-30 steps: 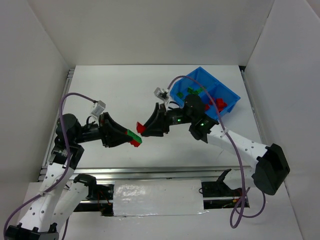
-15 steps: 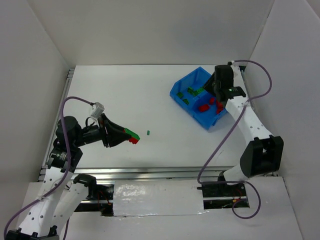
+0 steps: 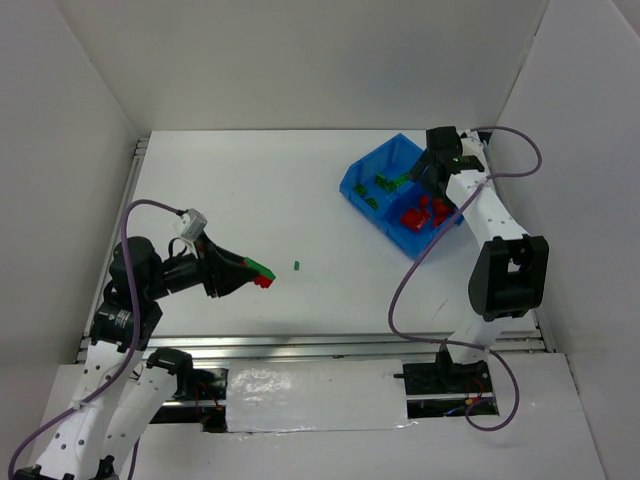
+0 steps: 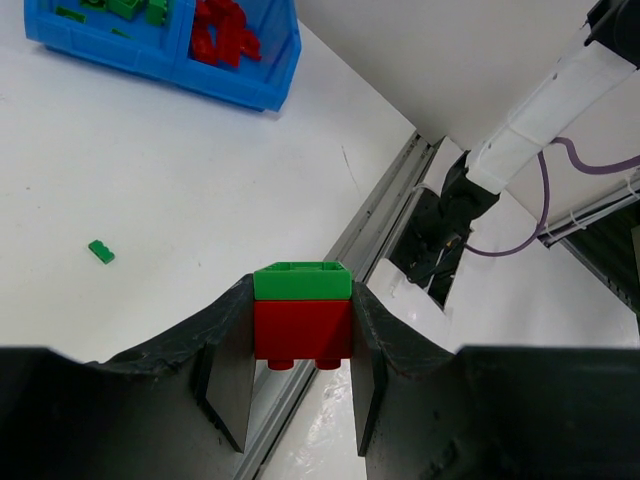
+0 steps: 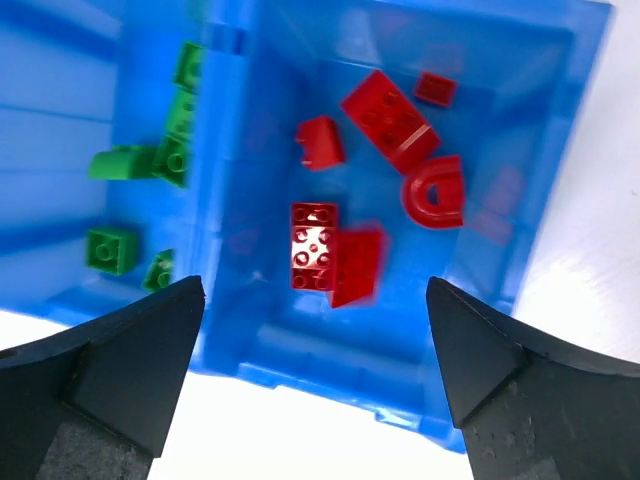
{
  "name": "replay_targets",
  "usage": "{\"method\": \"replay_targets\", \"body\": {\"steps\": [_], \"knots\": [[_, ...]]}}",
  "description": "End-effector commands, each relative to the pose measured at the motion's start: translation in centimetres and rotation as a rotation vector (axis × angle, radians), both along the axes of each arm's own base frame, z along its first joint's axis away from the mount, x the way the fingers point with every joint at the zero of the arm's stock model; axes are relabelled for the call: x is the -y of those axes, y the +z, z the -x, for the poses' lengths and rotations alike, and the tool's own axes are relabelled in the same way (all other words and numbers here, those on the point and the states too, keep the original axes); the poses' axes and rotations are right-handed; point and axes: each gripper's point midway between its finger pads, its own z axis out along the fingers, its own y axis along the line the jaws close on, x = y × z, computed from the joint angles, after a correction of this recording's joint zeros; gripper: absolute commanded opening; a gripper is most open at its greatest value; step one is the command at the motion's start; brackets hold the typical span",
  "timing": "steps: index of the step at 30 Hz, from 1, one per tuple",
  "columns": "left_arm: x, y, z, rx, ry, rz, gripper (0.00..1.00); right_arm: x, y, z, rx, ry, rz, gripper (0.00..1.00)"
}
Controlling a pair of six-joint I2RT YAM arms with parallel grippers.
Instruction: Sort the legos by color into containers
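Observation:
My left gripper point(image 3: 262, 275) point(image 4: 300, 335) is shut on a stacked lego, a green brick on a red one point(image 4: 302, 312), held above the table's near left. One tiny green lego point(image 3: 298, 265) point(image 4: 101, 251) lies loose on the table just right of it. The blue bin point(image 3: 352, 190) point(image 5: 330, 350) sits at the back right; its left container holds green legos point(image 3: 385, 183) point(image 5: 112, 249), its right container red legos point(image 3: 420, 213) point(image 5: 316, 246). My right gripper point(image 3: 440, 170) point(image 5: 315, 290) hangs open above the red container with nothing between its fingers.
White walls point(image 3: 70, 150) close in the table on three sides. A metal rail point(image 3: 300, 345) point(image 4: 375, 215) runs along the near edge. A purple cable point(image 3: 405, 290) loops beside the right arm.
My right gripper left the table's middle, where it held a red piece by the left's stack, went to the bin and opened. A tiny green lego now lies on the table. The left gripper drew back slightly.

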Motion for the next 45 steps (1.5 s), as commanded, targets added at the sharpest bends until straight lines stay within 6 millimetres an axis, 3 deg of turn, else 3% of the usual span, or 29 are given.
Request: {"method": "replay_targets", "body": {"steps": [1, 4, 6, 7, 8, 9, 10, 11, 12, 13, 15, 18, 24, 33, 39, 45], "knots": [[0.1, 1.8, 0.0, 0.067, -0.007, 0.002, 0.00, -0.8, 3.3, -1.1, 0.041, 0.053, -0.015, 1.00], [0.2, 1.8, 0.0, 0.069, -0.015, 0.006, 0.00, -5.4, 4.6, -0.3, 0.080, 0.270, -0.050, 0.97], [0.5, 2.2, 0.2, 0.080, -0.045, 0.021, 0.00, -13.2, 7.2, 1.7, 0.160, 0.626, -0.174, 0.93], [0.8, 2.2, 0.7, 0.075, -0.092, 0.031, 0.00, -16.0, 6.6, 3.6, 0.153, 0.754, -0.230, 0.91], [1.1, 2.3, 1.1, 0.066, -0.122, 0.046, 0.00, -18.9, 8.5, 6.0, 0.207, 0.906, -0.290, 0.89], [1.4, 2.5, 1.2, 0.080, -0.156, 0.060, 0.00, -24.8, 9.2, 10.8, 0.239, 1.212, -0.428, 0.89], [1.8, 2.7, 2.4, 0.081, -0.233, 0.077, 0.00, -27.0, 11.5, 14.2, 0.309, 1.363, -0.481, 0.89], [2.0, 3.6, 2.8, 0.107, -0.272, 0.105, 0.00, -30.1, 12.4, 18.6, 0.337, 1.543, -0.545, 0.89], [2.2, 3.2, 3.1, 0.092, -0.301, 0.115, 0.00, -31.4, 13.3, 21.8, 0.401, 1.696, -0.599, 0.89], [2.3, 3.4, 3.4, 0.091, -0.325, 0.125, 0.00, -31.7, 15.2, 24.5, 0.480, 1.780, -0.608, 0.89], [2.4, 3.6, 4.0, 0.090, -0.366, 0.140, 0.00, -33.3, 16.3, 28.5, 0.583, 1.913, -0.661, 0.88], [2.4, 3.7, 4.2, 0.089, -0.375, 0.139, 0.00, -33.8, 18.2, 32.5, 0.669, 2.061, -0.723, 0.83], [2.4, 3.6, 4.3, 0.085, -0.378, 0.141, 0.00, -35.8, 18.1, 33.0, 0.646, 2.093, -0.754, 0.75], [2.4, 3.6, 4.4, 0.084, -0.384, 0.140, 0.00, -38.1, 18.0, 30.9, 0.663, 2.024, -0.690, 0.74], [2.4, 3.6, 4.2, 0.086, -0.372, 0.134, 0.00, -38.8, 18.0, 31.9, 0.647, 2.087, -0.704, 0.53], [2.4, 3.5, 3.9, 0.081, -0.360, 0.132, 0.00, -39.2, 17.0, 32.3, 0.613, 2.102, -0.701, 0.55]]}}
